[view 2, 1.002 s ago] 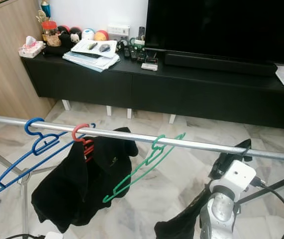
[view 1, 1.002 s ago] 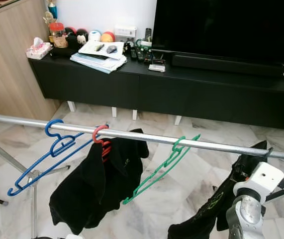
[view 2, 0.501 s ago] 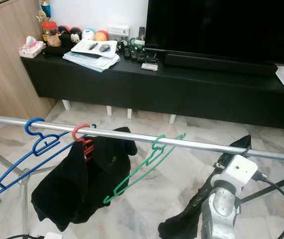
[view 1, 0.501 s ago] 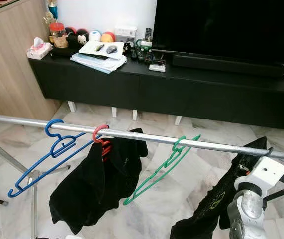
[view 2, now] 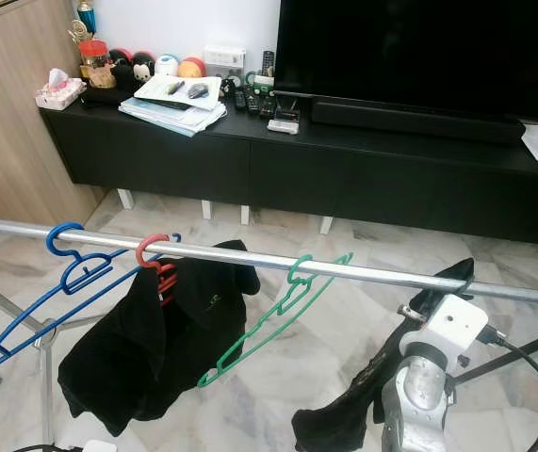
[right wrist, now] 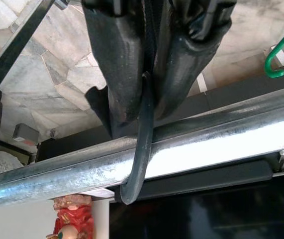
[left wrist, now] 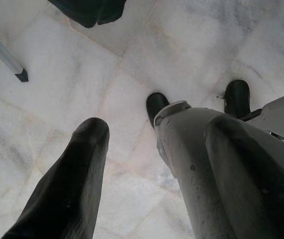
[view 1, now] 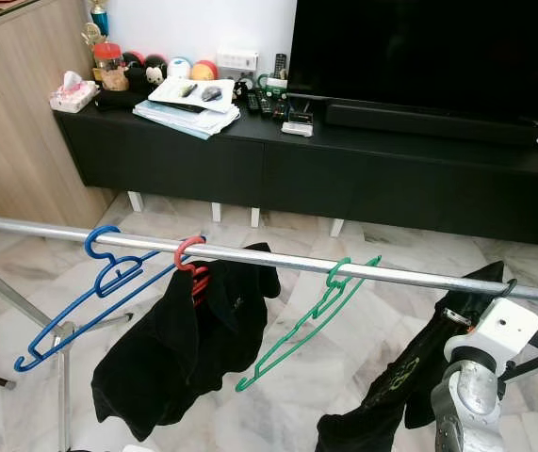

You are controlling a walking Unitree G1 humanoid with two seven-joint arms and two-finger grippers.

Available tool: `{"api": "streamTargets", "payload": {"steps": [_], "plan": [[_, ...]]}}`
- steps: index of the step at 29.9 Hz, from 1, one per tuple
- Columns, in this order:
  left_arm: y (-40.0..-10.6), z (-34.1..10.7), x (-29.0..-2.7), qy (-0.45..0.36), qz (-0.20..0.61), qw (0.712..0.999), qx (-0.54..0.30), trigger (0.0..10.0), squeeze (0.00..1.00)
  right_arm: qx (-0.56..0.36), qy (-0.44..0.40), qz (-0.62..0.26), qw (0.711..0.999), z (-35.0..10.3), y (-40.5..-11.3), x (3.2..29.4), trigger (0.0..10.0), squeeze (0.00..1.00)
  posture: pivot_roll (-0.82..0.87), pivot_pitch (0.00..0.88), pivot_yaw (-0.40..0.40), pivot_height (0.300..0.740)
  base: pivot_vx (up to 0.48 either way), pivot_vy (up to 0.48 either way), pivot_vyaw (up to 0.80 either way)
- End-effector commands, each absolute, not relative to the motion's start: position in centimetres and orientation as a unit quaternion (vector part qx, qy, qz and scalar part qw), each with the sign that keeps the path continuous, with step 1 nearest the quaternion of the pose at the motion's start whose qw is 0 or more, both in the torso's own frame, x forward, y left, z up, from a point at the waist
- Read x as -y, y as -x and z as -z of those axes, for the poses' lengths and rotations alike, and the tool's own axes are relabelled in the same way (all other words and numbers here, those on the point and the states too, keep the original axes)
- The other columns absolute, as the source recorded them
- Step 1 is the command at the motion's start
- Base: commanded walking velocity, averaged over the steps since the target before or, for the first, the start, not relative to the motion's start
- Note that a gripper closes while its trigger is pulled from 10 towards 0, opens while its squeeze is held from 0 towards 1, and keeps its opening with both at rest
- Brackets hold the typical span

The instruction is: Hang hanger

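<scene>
Marble floor point(view 1: 363, 320), black TV console along the top of the frame, and a steel rail point(view 1: 278, 257) running across the middle.

So the black hanger point(right wrist: 139, 149) with a dark garment point(view 1: 391, 395) on it is at the lower right of the head views, and in the right wrist view its hook is already curled over the rail. The right pincer point(right wrist: 149, 107) is clamped tight on the hook's neck, fingers pinched shut around it.

Looks to me like the hanging step is basically at the end: the hook seems seated. Next move would be letting go and backing the arm off without dragging the hook back off the rail.

Further left along the rail: a green hanger point(view 1: 311, 315), a red hanger point(view 1: 191, 259) carrying a black shirt point(view 1: 184, 344), and a blue hanger point(view 1: 94, 292).

Left pincer point(left wrist: 156, 174) hangs idle over the floor, fingers spread wide, holding nothing.
</scene>
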State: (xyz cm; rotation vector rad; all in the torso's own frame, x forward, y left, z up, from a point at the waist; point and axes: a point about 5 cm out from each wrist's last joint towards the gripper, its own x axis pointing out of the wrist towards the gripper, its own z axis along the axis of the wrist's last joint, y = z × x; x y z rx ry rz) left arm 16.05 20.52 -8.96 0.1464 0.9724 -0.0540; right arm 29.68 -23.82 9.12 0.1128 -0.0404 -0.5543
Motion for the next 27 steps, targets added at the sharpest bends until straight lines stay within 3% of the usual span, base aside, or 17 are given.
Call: {"api": "streamTargets", "payload": {"steps": [1, 27], "plan": [[-14.4, 9.6, -20.6, -0.072, 0.030, 0.867, -0.492, 10.0, 0.00, 0.018, -0.060, 0.278, 0.959, -9.0, -29.7, 24.0, 0.0, 0.00, -0.05, 0.110, -0.063, 0.740, 0.000, 0.000, 0.00], [-14.1, 9.8, -20.1, -0.071, 0.032, 0.865, -0.495, 10.0, 0.00, 0.097, -0.054, 0.246, 0.963, -11.6, -30.0, 23.1, 0.0, 0.00, -0.05, 0.113, -0.063, 0.740, 0.000, 0.000, 0.00]]}}
